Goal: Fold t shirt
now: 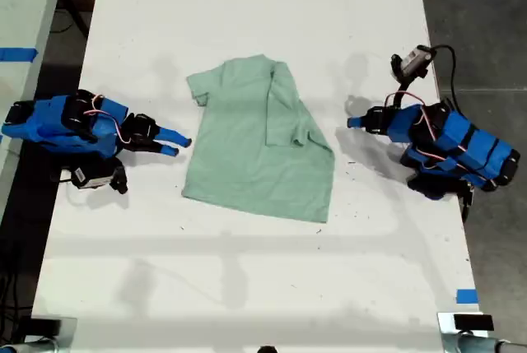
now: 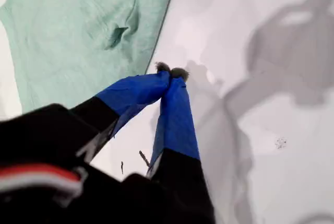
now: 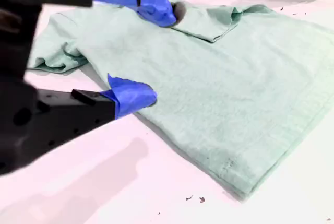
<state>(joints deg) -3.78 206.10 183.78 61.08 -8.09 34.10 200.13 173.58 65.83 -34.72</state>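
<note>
Exterior view first: you see the t shirt (image 1: 247, 151) lying flat near the middle of the white counter (image 1: 247, 7), neck toward the far edge and hem toward the near edge. Its side on the exterior view's right is folded in over the body, with that sleeve lying on top of the chest. The sleeve on the exterior view's left sticks out flat.

My first gripper (image 1: 355, 123) sits on the exterior view's right, near the folded edge but apart from it. In the first wrist view you can check that my first gripper (image 2: 169, 75) has its blue tips pressed together with nothing between them, over bare counter, the t shirt (image 2: 78, 31) just beyond.

My second gripper (image 1: 174, 142) is on the exterior view's left, just beside the cloth's edge. In the second wrist view, my second gripper (image 3: 156, 57) stands wide, one finger over the t shirt (image 3: 224, 93) and the other by its edge; you cannot tell whether either touches the cloth.

A strip of blue tape (image 1: 466, 296) marks the counter's near corner on the exterior view's right.
</note>
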